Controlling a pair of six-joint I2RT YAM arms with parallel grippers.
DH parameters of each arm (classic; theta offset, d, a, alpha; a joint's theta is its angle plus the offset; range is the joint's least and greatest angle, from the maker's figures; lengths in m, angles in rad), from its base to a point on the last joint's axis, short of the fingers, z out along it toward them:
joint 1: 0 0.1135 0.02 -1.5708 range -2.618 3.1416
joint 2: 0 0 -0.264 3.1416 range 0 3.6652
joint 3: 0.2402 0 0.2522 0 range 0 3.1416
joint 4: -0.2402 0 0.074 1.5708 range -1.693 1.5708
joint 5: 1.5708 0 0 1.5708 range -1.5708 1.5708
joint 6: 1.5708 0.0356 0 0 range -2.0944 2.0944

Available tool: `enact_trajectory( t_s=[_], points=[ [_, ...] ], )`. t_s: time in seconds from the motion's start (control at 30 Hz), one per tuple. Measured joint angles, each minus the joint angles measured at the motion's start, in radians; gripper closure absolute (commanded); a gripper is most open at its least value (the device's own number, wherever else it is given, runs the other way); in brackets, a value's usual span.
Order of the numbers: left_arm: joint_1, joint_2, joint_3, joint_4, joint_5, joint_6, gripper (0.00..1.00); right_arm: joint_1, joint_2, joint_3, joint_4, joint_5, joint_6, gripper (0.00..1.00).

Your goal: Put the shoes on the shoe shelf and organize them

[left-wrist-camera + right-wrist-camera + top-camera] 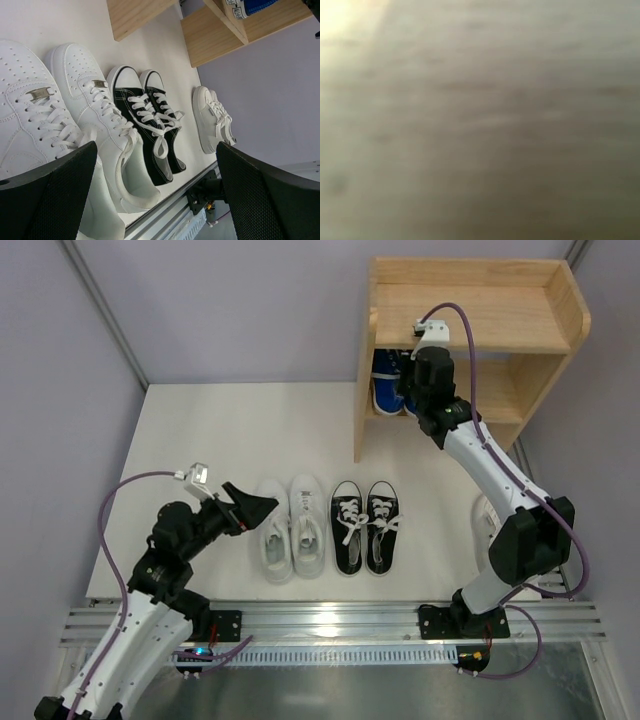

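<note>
The wooden shoe shelf point(520, 315) stands at the far right; its side panels show in the left wrist view point(215, 40). Blue sneakers point(388, 390) sit on its lower tier, left side. My right arm reaches into that tier beside them; its fingers are hidden under the top tier, and the right wrist view shows only blurred wood. On the table lie the white leather pair point(292, 530), the black canvas pair point(365, 527) and, behind the right arm, the smaller white shoes point(487, 520). My left gripper point(255, 505) is open and empty, just left of the white leather pair point(75, 115).
An aluminium rail point(330, 620) runs along the table's near edge, with both arm bases on it. Grey walls close the left, back and right. The small white shoes point(215, 125) lie near the right wall, right of the black pair point(150, 125).
</note>
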Motion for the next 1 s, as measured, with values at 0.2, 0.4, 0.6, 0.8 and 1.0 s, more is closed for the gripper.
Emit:
enact_trajectory(
  t_s=[0.2, 0.4, 0.6, 0.8, 1.0],
  points=[
    [0.000, -0.028, 0.000, -0.013, -0.010, 0.000, 0.00, 0.016, 0.010, 0.004, 0.006, 0.033, 0.000, 0.96],
    [0.000, -0.034, 0.000, -0.018, -0.010, 0.000, 0.00, 0.029, 0.010, -0.016, 0.037, 0.061, 0.000, 0.96],
    [0.000, -0.047, 0.000, -0.024, -0.011, 0.000, 0.00, 0.038, 0.010, -0.050, 0.099, 0.082, -0.003, 0.96],
    [0.000, -0.063, -0.002, -0.024, -0.016, -0.002, 0.00, 0.047, 0.011, -0.089, 0.167, 0.109, -0.006, 0.96],
    [0.000, -0.072, -0.009, -0.025, -0.018, -0.003, 0.00, 0.058, -0.017, -0.180, 0.266, 0.135, -0.004, 0.95]
  ],
)
